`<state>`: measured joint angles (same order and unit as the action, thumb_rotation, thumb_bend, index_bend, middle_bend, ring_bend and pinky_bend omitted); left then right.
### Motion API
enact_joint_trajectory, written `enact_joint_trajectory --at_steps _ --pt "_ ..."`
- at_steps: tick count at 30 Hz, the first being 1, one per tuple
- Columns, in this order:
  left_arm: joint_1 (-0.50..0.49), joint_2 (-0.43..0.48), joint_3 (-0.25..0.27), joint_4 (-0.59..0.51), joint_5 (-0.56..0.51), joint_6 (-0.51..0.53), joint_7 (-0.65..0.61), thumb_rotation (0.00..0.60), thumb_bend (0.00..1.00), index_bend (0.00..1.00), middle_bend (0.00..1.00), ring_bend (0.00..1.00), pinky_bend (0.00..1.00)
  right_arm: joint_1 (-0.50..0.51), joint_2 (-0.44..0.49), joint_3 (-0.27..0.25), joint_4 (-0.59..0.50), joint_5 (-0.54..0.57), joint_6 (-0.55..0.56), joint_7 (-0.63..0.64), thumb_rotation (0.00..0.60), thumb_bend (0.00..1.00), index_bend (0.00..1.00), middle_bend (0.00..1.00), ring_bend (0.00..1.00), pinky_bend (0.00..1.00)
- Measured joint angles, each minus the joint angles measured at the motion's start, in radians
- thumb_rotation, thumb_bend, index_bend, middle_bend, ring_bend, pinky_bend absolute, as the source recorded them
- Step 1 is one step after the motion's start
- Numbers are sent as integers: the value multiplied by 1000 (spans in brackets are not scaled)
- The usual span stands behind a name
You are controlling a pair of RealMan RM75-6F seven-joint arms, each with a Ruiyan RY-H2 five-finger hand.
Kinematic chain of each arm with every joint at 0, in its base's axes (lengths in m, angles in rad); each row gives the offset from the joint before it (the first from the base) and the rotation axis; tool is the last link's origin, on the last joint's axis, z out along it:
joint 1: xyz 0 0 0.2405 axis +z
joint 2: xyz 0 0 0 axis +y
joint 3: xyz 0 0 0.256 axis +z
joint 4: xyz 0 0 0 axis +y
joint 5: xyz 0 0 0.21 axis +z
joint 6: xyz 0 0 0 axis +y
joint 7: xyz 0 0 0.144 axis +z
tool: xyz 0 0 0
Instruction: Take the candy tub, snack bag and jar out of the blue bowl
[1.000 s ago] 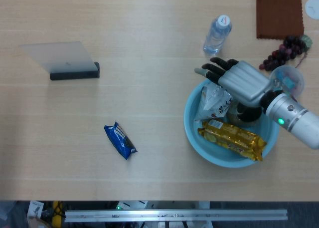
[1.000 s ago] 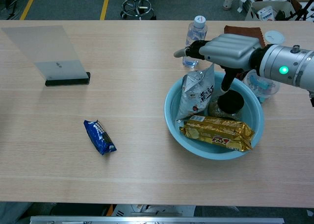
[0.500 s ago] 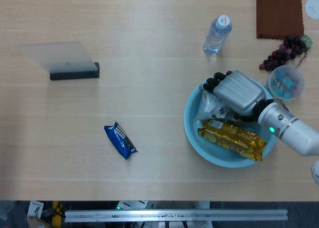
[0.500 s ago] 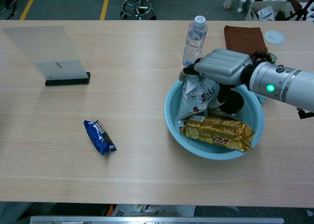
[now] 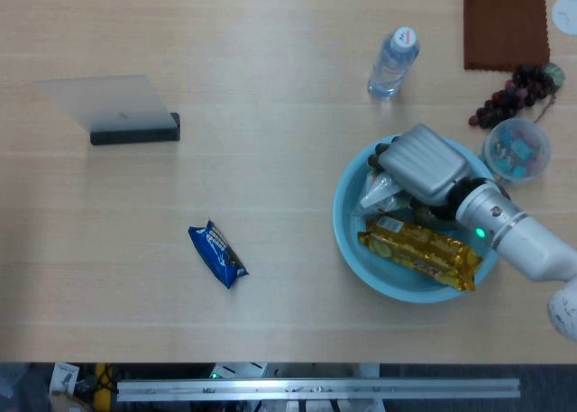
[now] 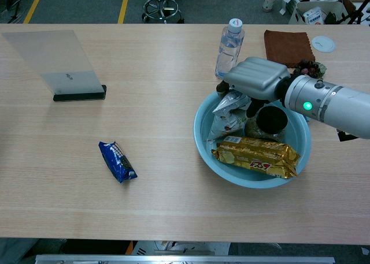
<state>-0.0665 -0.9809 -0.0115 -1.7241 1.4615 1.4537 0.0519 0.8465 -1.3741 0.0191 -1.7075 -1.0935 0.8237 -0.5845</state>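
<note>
The blue bowl (image 5: pixel 343 223) (image 6: pixel 199 142) stands at the right of the table. In it a silver snack bag (image 5: pixel 379 196) (image 6: pixel 226 118) leans at the left, crumpled at the top. My right hand (image 5: pixel 419 164) (image 6: pixel 254 79) grips the bag's top, fingers curled over it. A black-lidded jar (image 6: pixel 272 119) stands right of the bag, partly under my wrist. A gold packet (image 5: pixel 419 250) (image 6: pixel 256 155) lies across the bowl's front. The clear candy tub (image 5: pixel 516 149) sits on the table just right of the bowl. My left hand is out of sight.
A water bottle (image 5: pixel 393 62) (image 6: pixel 229 47) stands just behind the bowl. Dark grapes (image 5: pixel 518 92) and a brown cloth (image 5: pixel 505 27) lie at the back right. A blue snack pack (image 5: pixel 217 254) lies mid-table. A sign stand (image 5: pixel 113 112) sits at the left.
My right hand came down from above the bowl's back rim onto the snack bag and its fingers curled closed; the bag's top has crumpled and bent lower.
</note>
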Motion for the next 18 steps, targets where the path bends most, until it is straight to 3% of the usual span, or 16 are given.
enact_joint_trajectory --at_steps 7,18 --pt "-4 -1 -3 0 2 -5 1 600 293 233 229 179 252 -10 62 39 -68 -42 13 125 600 450 672 557 600 846" --pt "0 7 -3 -14 6 4 10 600 293 233 228 179 252 -11 146 169 -118 -89 59 316 600 448 672 557 600 846"
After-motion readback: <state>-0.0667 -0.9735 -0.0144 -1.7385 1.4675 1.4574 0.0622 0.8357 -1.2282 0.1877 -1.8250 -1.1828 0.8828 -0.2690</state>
